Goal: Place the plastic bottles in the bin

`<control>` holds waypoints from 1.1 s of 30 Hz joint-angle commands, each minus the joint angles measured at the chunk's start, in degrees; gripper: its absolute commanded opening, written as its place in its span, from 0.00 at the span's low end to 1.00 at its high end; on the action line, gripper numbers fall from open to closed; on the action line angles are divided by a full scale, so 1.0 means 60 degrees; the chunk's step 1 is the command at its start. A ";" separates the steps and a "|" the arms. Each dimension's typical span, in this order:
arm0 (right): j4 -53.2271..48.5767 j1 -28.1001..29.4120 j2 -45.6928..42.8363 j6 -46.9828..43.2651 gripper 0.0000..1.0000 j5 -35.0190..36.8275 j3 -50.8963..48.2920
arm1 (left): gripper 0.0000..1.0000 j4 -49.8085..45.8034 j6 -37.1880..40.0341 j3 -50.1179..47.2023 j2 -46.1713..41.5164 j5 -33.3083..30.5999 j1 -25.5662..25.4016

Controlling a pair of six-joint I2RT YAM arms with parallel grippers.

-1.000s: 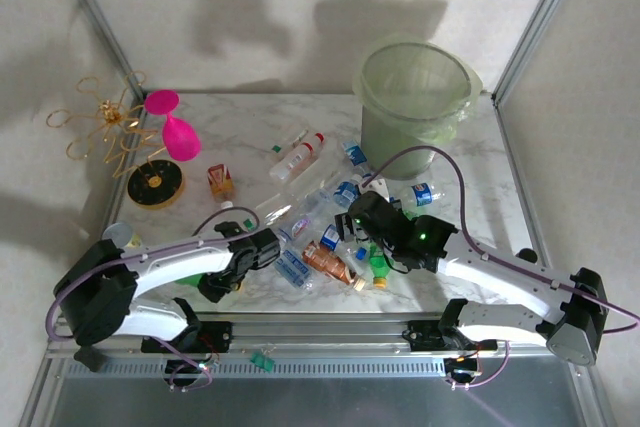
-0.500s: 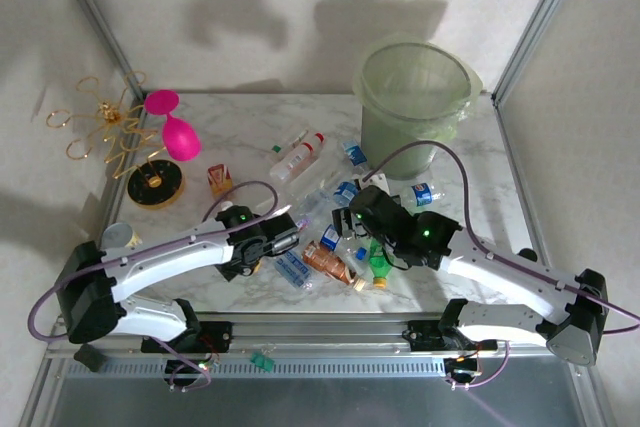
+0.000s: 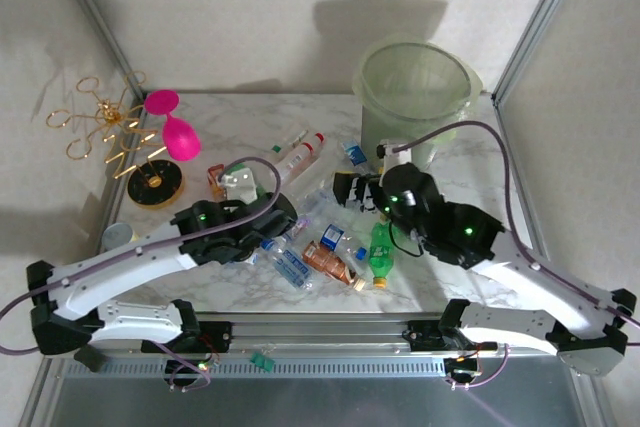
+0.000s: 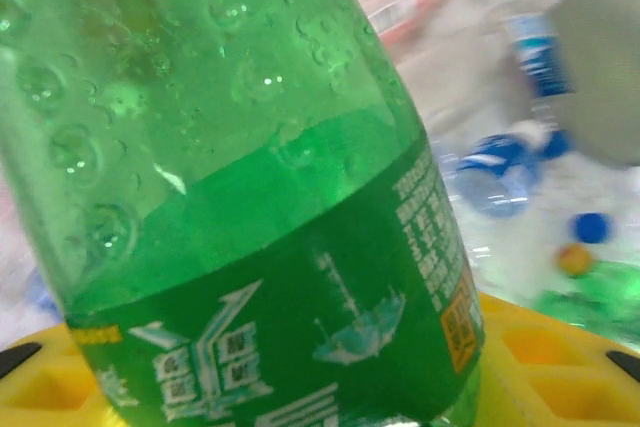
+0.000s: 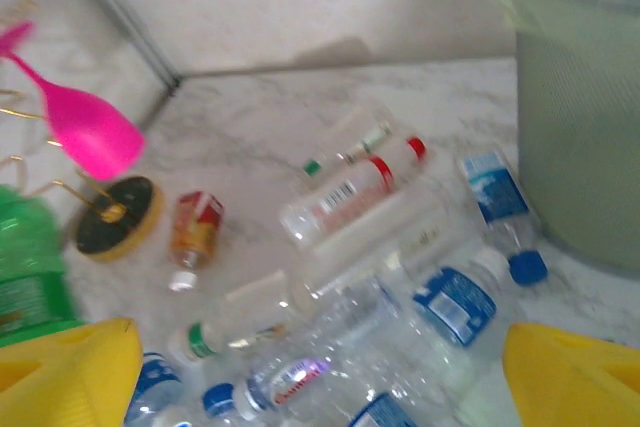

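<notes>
My left gripper (image 3: 238, 183) is shut on a green plastic bottle (image 4: 250, 177) with a dark green label, which sits between its yellow fingers (image 4: 560, 357). That bottle (image 5: 25, 267) also shows at the left edge of the right wrist view. My right gripper (image 3: 350, 190) hangs open over the pile of bottles, with nothing between its yellow fingers (image 5: 575, 372). Below it lie a clear red-capped bottle (image 5: 350, 192), blue-labelled bottles (image 5: 455, 302) and a small red-brown bottle (image 5: 195, 227). Another green bottle (image 3: 380, 252) and a copper-brown one (image 3: 325, 259) lie near the front. The pale-green bin (image 3: 415, 97) stands at the back right.
A pink goblet (image 3: 175, 132) and a gold wire stand (image 3: 105, 127) on a black disc (image 3: 153, 185) are at the back left. Metal frame posts (image 3: 535, 32) rise at the rear corners. A rail (image 3: 320, 332) runs along the near table edge.
The left arm has risen from the near table edge and swung back over the left of the pile. The right gripper has lifted and drawn back toward the bin.
</notes>
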 commanded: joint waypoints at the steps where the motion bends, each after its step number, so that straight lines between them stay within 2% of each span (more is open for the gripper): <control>1: 0.0593 -0.0468 0.0019 -0.0738 0.94 -0.1183 0.0809 | 0.40 0.3198 0.3837 -0.0350 -0.0727 0.0753 -0.0085; 5: 0.0568 -0.1566 0.0198 -0.0809 0.94 -0.3841 0.1406 | 0.41 0.4870 0.5416 -0.0652 -0.1314 0.2287 -0.0085; 8: 0.0668 -0.2468 0.0274 -0.0752 0.95 -0.6104 0.1595 | 0.41 0.5480 0.6219 -0.0782 -0.1550 0.3170 -0.0085; 11: 0.0861 -0.2951 0.0404 -0.0812 0.99 -0.8094 0.1696 | 0.41 0.5787 0.6754 -0.0812 -0.1650 0.3772 -0.0085; 14: 0.1210 -0.3008 0.0577 -0.0934 0.99 -0.9566 0.1720 | 0.41 0.6111 0.7092 -0.0903 -0.1728 0.4471 -0.0085; 19: 0.1930 -0.3011 0.0892 -0.0645 0.99 -1.0727 0.1641 | 0.41 0.6689 0.7464 -0.1150 -0.1838 0.6052 -0.0085; 22: 0.3023 -0.3003 0.1046 -0.0185 0.99 -1.1749 0.1325 | 0.40 0.6970 0.7531 -0.1260 -0.1875 0.6496 -0.0085; 33: 0.4220 -0.3011 0.1709 0.0714 0.87 -1.2161 0.0538 | 0.38 0.7321 0.7630 -0.1307 -0.1968 0.6819 -0.0085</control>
